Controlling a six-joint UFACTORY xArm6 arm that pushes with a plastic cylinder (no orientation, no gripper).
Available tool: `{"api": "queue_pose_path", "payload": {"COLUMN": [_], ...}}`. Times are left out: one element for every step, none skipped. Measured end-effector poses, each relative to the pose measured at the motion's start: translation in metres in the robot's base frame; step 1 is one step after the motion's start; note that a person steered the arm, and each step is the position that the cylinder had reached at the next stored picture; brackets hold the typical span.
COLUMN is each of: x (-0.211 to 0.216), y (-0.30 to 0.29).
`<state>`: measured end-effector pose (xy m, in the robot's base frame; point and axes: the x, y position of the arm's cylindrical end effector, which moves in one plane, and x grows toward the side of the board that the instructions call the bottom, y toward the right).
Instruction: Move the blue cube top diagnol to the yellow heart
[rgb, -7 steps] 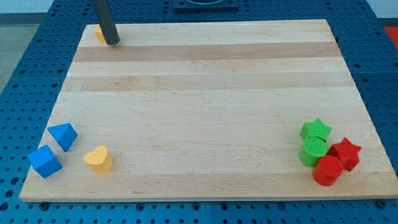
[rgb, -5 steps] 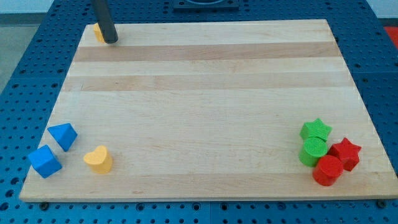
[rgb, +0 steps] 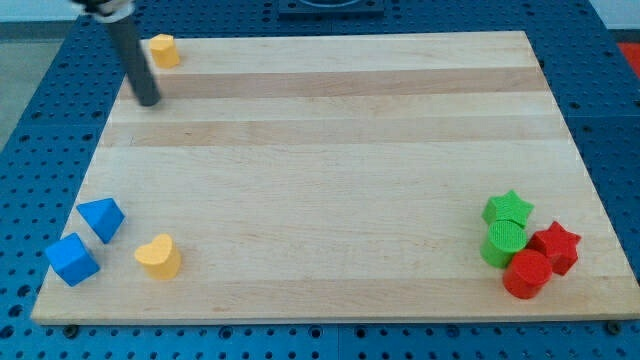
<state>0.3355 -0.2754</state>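
Observation:
The blue cube sits at the board's lower left corner. The yellow heart lies to its right, with a gap between them. A blue triangular block lies just above and right of the cube, up and to the left of the heart. My tip rests on the board near the upper left, far above these blocks, touching none.
A small yellow block sits at the board's top left corner, up and right of my tip. At the lower right, a green star, a green cylinder, a red star and a red cylinder cluster together.
My tip has moved down and left, away from the small yellow block at the top left corner, which now shows fully. No block has moved.

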Motion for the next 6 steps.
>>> {"api": "queue_pose_path", "payload": {"x": [0.044,0.051,0.133,0.163,0.193,0.214], "y": [-0.029,-0.03,-0.03,-0.03,-0.03,-0.03]}}
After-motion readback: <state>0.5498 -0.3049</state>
